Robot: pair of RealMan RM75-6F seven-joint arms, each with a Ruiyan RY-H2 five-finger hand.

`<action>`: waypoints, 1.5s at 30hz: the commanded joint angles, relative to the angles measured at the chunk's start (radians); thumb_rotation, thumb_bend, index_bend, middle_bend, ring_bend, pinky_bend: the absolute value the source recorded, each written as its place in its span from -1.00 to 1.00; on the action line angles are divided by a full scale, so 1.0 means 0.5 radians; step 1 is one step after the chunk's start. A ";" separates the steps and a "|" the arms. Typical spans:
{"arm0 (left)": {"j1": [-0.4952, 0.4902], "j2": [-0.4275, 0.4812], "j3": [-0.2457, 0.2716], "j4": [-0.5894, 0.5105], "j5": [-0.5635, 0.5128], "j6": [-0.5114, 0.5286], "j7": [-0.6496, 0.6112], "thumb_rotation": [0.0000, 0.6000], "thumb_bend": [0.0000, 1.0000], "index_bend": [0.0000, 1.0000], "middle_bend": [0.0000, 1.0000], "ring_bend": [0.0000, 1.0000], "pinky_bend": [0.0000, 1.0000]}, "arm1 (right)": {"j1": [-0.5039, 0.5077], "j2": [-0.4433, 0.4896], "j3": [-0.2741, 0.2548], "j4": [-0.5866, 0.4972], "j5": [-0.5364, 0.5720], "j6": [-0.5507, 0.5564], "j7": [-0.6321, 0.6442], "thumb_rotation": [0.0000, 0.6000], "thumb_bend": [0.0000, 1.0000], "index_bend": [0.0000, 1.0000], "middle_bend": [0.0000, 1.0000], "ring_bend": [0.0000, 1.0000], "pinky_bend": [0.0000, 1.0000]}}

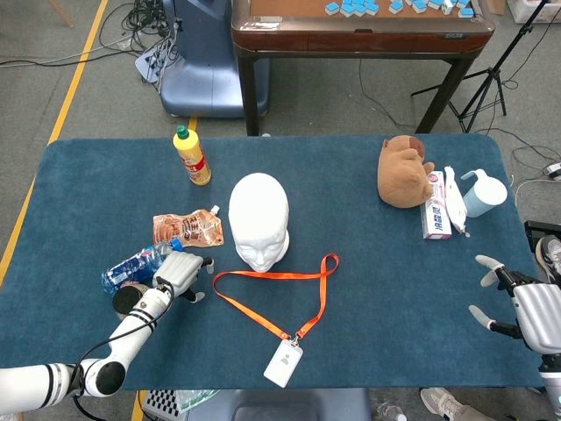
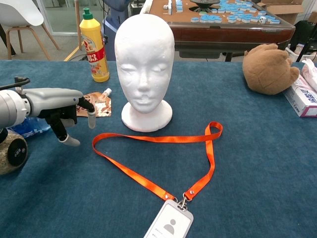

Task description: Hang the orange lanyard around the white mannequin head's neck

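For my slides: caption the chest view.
Left hand hovers beside the orange lanyard lying flat before the white mannequin head.

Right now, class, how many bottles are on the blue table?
2. A yellow bottle stands upright at the back left; a clear water bottle lies on its side by the left hand. None seems hidden.

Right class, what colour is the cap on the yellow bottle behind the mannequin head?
Green. The cap on the yellow bottle shows best in the chest view.

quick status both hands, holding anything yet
Left hand: open, holding nothing, just left of the orange lanyard.
Right hand: open, fingers spread, holding nothing.
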 commanded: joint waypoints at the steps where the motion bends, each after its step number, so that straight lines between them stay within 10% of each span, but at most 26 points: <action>1: -0.033 -0.054 -0.024 0.034 -0.085 0.040 0.016 1.00 -0.63 -0.16 0.94 0.87 0.83 | 0.002 -0.004 0.000 0.008 0.005 -0.008 0.006 1.00 -0.57 -0.56 -0.07 -0.06 0.15; 45: -0.274 -0.380 -0.099 0.401 -0.691 0.053 0.064 1.00 -0.58 -0.01 0.94 0.87 0.80 | -0.038 0.007 -0.014 0.073 0.027 0.000 0.094 1.00 -0.57 -0.56 -0.07 -0.06 0.15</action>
